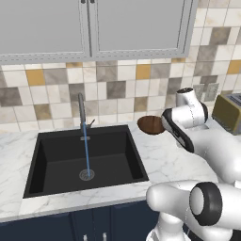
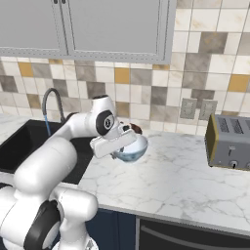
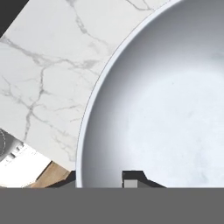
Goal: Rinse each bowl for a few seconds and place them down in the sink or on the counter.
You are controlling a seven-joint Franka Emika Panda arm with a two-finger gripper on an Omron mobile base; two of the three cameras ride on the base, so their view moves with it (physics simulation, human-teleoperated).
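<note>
The two-finger gripper is clenched on the rim of the glossy white round bowl with a pale blue tint, and holds it just above the white marble counter with grey veins, to the right of the large black rectangular sink. The dark brown wood-like round bowl is beside it, near the tiled wall. A thin blue stream of water falls from the grey upright faucet onto the drain. No writing can be read on the boxy tan toaster.
</note>
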